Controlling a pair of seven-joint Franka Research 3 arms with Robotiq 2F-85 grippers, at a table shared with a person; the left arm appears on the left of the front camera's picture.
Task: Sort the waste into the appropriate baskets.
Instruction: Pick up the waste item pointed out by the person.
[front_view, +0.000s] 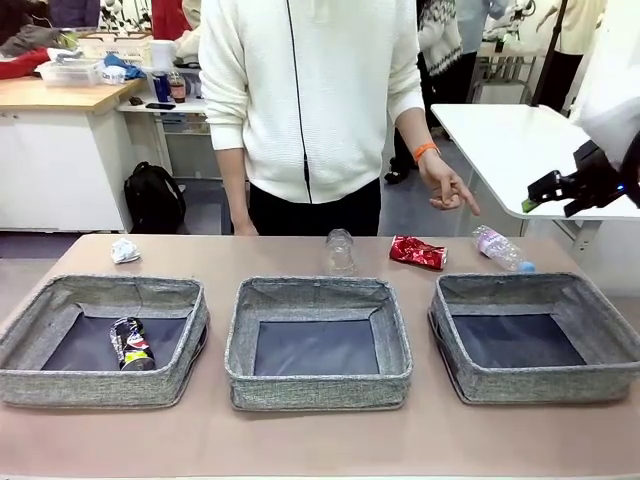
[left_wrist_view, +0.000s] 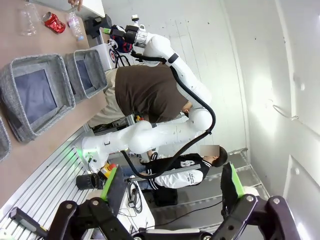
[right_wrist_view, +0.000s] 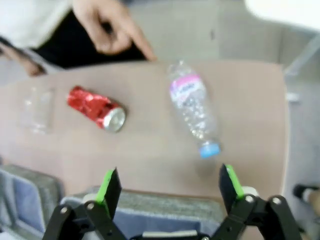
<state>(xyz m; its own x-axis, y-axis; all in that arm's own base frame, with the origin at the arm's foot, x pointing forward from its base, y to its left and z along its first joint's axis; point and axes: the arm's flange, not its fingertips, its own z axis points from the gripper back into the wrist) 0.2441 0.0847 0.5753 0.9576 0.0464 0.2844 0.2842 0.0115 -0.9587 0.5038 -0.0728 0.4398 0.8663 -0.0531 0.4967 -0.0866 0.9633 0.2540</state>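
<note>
three grey woven baskets (front_view: 318, 390) are lined up along the near side of the pinkish-brown table (front_view: 300, 445). a dark blue-black can (front_view: 131, 345) is seen lying in the left basket (front_view: 100, 388). just behind the row, a white paper wad (front_view: 125, 250) lies at the left and a clear upright cup (front_view: 340, 251) stands at the middle. a crumpled red can (front_view: 418, 252) and a lying pink-labelled bottle (front_view: 502, 249) with a blue cap are at the right.

in the blurred right wrist view, the right gripper (right_wrist_view: 170, 187) is shown with fingers spread wide, nothing held, above a basket rim. the left gripper (left_wrist_view: 170, 186) is likewise seen wide apart and empty, turned toward a white wall.

a person's hand (front_view: 447, 190) is pointed downward at the far edge. beyond it, a black backpack (front_view: 153, 197) sits on the floor.
</note>
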